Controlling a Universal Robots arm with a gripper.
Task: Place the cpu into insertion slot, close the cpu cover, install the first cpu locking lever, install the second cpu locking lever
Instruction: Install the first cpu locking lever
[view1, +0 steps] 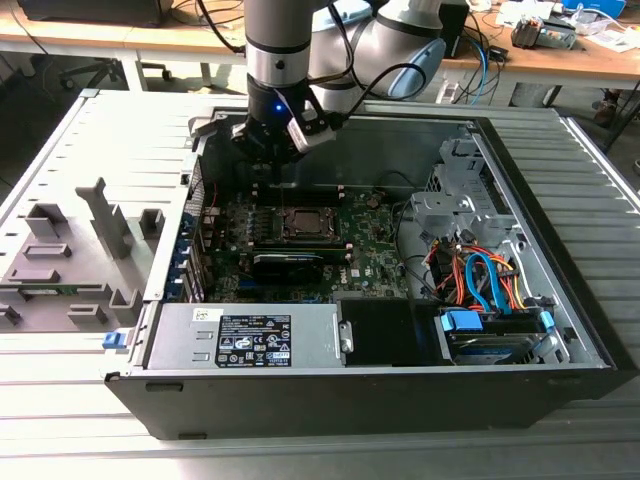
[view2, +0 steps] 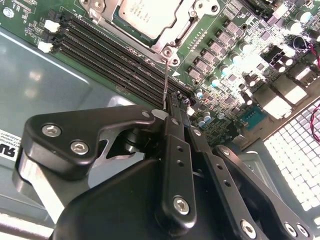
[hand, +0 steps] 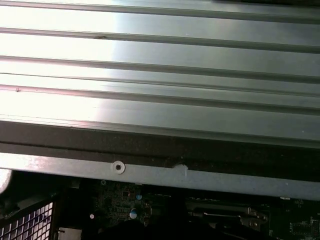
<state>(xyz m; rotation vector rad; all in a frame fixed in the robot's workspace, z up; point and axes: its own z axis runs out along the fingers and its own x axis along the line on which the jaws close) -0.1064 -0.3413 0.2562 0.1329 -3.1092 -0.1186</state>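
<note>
Locating the cpu (view2: 142, 12) first: where was it? (Trainee)

It lay flat in the slot (view1: 286, 224) on the board (view2: 225, 75), inside the open case (view1: 400, 400) on the table (view1: 60, 420). The cover (view2: 175, 36) framed it and looked folded down over its edges. (Technician)

And the pincer (view2: 175, 99)? (Trainee)

It hung over the board's far side in the exterior view. In the second wrist view its two fingers were pressed together, just beside the free end of a lever (view2: 165, 80). That lever was a thin wire rod rising from just beside a cover corner, next to the memory slots (view2: 110, 55). (Technician)

How would that lever handle? (Trainee)

By its look it was light, springy steel: stiff along its length, flexible sideways, smooth enough to slip between flat pads. The grip belonged near the free end, well away from the pivot. It was not between the pads. (Technician)

And the cpu itself? (Trainee)

It was light and rigid with a smooth metal top. The contacts beneath would be fragile, so any handling belonged at the edges. Whether a lever was already latched could not be told. (Technician)
</note>
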